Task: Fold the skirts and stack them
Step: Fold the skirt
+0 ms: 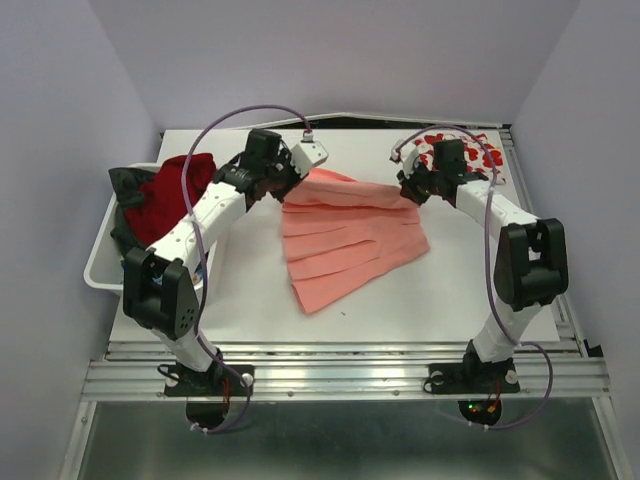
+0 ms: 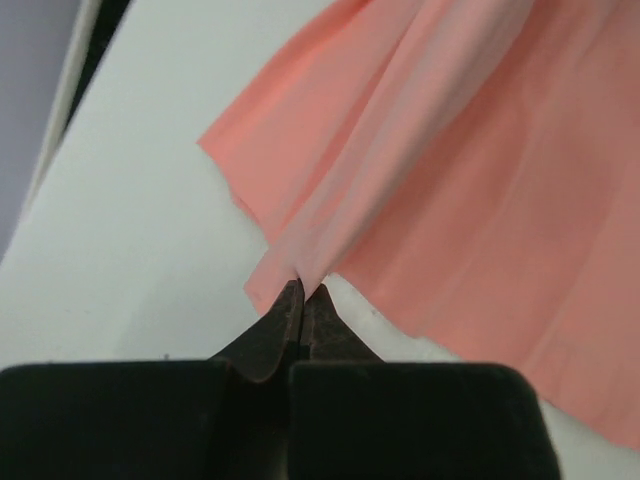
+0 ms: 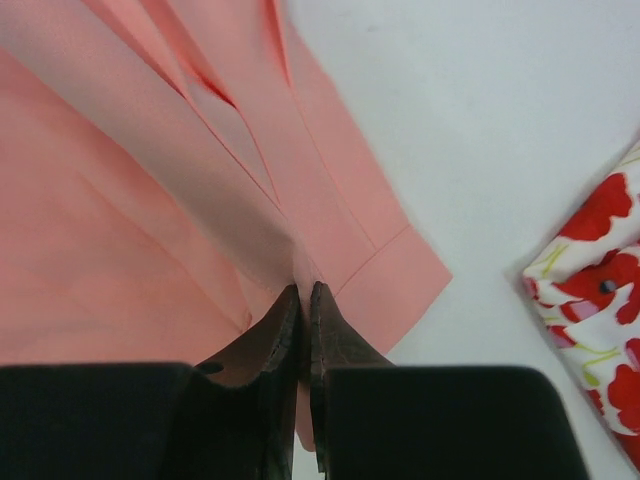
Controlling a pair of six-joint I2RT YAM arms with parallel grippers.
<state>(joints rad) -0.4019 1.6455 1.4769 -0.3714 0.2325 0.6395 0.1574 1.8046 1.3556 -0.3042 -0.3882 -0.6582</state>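
1. Left claw [image 2: 303,300] is closed on the far-left edge of the salmon-pink pleated cloth skirt [image 1: 350,235].
2. Right claw [image 3: 304,300] is closed on its far-right edge.
3. That skirt lies spread in the middle of the white counter [image 1: 450,300].
4. White cloth skirt with red flower print [image 1: 475,155] sits at the far right corner, apart.
5. White plastic bin [image 1: 98,268] at left holds red and dark cloth [image 1: 170,195].
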